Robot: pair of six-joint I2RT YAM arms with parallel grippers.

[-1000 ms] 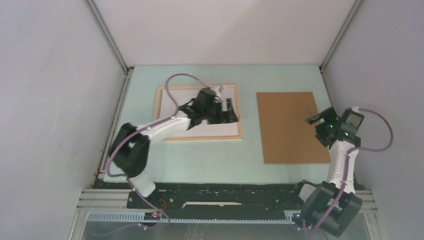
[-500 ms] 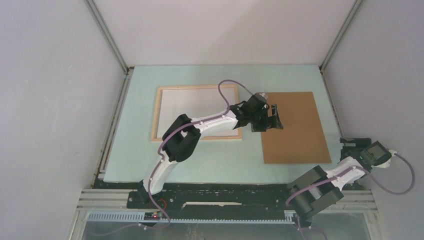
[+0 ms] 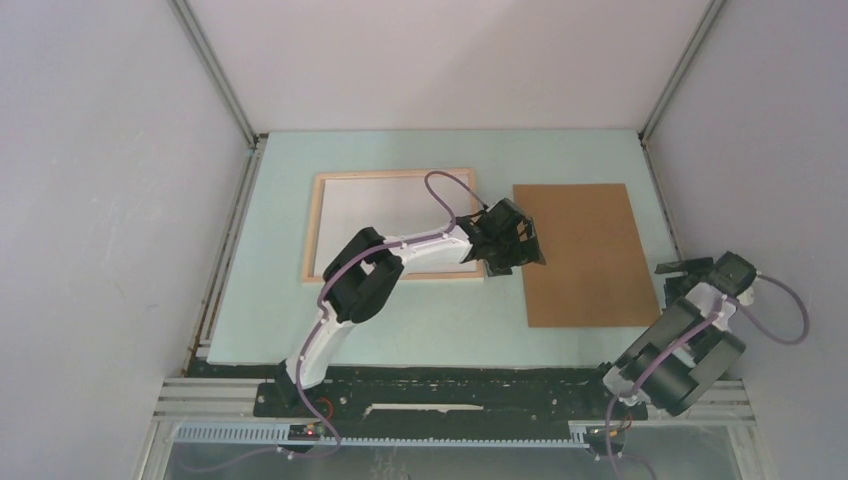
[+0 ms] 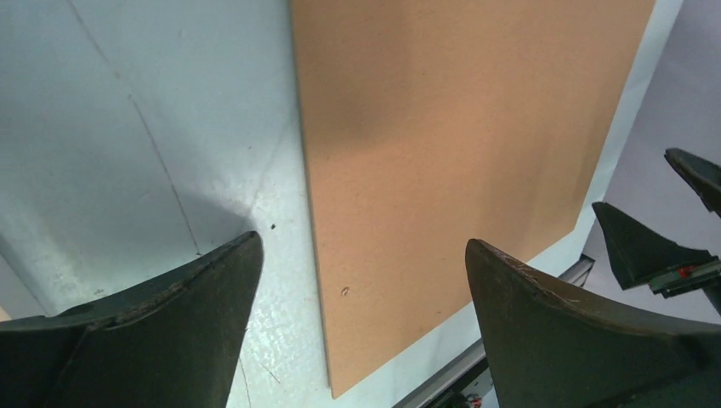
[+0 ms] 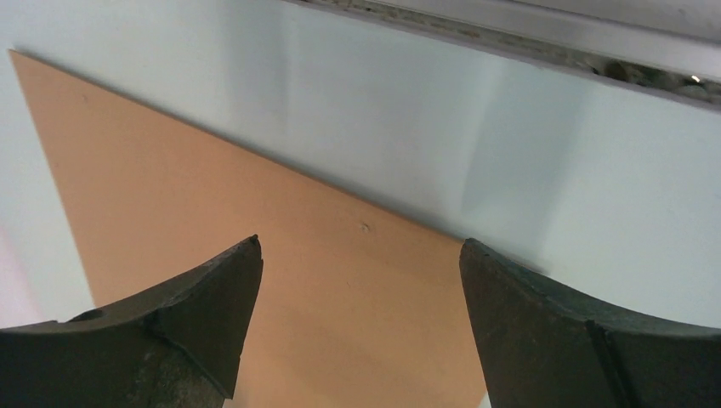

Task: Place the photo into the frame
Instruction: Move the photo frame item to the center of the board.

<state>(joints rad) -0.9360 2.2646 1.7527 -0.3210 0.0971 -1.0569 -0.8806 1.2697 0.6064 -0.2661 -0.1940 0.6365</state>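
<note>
The photo (image 3: pixel 590 255) lies face down on the right of the mat, so only its brown board back shows. The frame (image 3: pixel 316 230), pale wood around a white inside, lies flat to its left. My left gripper (image 3: pixel 535 243) hovers open over the photo's left edge. In the left wrist view its jaws (image 4: pixel 361 255) straddle that edge of the photo (image 4: pixel 451 153) and hold nothing. My right gripper (image 3: pixel 668 275) is open at the photo's right edge. In the right wrist view it (image 5: pixel 361 251) stands above the brown board (image 5: pixel 255 255), empty.
Both lie on a pale teal mat (image 3: pixel 430 320). Grey enclosure walls (image 3: pixel 110 200) close in the left, right and back. A metal rail (image 3: pixel 450 385) with the arm bases runs along the near edge. The right gripper's fingers (image 4: pixel 646 246) show in the left wrist view.
My left arm swung right, from over the frame to the photo's left edge. My right arm pulled back off the photo to the near right, then came up to its right edge.
</note>
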